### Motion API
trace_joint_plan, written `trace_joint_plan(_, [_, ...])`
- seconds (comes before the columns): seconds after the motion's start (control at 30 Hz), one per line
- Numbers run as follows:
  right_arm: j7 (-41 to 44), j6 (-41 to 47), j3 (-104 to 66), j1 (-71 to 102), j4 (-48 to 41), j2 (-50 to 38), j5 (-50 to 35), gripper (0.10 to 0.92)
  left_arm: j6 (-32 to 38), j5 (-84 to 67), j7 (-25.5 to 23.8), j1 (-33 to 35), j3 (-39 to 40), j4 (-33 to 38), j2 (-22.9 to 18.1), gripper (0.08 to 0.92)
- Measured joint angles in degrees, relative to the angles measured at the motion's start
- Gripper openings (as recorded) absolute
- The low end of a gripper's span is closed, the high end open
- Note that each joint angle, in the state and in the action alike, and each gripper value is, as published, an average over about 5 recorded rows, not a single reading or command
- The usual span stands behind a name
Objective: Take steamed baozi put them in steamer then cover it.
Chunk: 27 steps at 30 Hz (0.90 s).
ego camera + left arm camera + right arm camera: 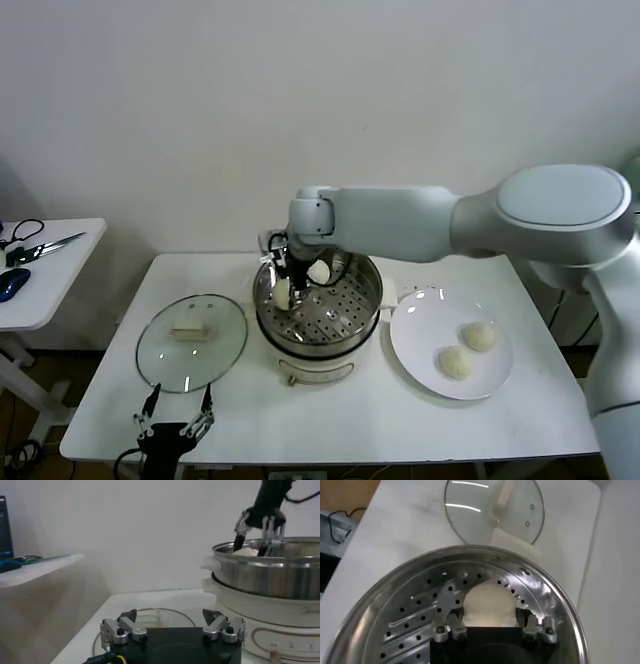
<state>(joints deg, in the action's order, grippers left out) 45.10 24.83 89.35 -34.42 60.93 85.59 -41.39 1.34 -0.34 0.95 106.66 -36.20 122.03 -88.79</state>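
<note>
From the head view, the right end effector (291,283) is reaching inside the steamer (318,305), straddling one of two baozi (283,293) there; two more are lying on the plate (450,343). The cover (191,340) is resting on the white worktop (330,415). The left end effector (176,415), spread wide, is hovering at the worktop's front edge. In the right wrist view, fingers (449,631) are flanking the bun, seemingly loosened.

arm (420,222): pale grey, rounded shells | hand (297,278): black, silver-knuckled fingers

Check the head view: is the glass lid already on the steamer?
No, the glass lid lies flat on the table, to the left of the open steamer.
</note>
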Motion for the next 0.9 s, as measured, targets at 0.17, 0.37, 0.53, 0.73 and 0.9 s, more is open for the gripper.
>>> trace_joint_plan(0.17, [0.44, -0.67, -0.36, 0.23, -0.42, 0.03, 0.45, 0.809, 0.0, 0.01, 0.01, 0.21, -0.04, 0.23, -0.09, 0.823])
trace_joint_plan(0.37, [2.69, -2.62, 0.02, -2.75, 2.02, -2.75, -0.02, 0.822, -0.09, 0.1, 0.0, 0.39, -0.1, 0.68, -0.2, 0.823])
trace_joint_plan(0.53, [6.39, -5.33, 2.02, -8.21, 6.33, -9.3, -0.57, 0.823, -0.33, 0.54, -0.13, 0.3, 0.32, 1.1, -0.51, 0.823])
trace_joint_plan(0.73, [10.32, -8.32, 7.26, -15.23, 13.3, -21.44, 1.23, 0.823, -0.4, 0.77, -0.18, 0.26, 0.56, 1.32, -0.6, 0.823])
trace_joint_plan(0.9, [11.15, -9.1, 10.79, -17.09, 19.18, -32.32, 4.93, 0.823, -0.38, 0.82, -0.18, 0.27, 0.77, 1.21, -0.6, 0.823])
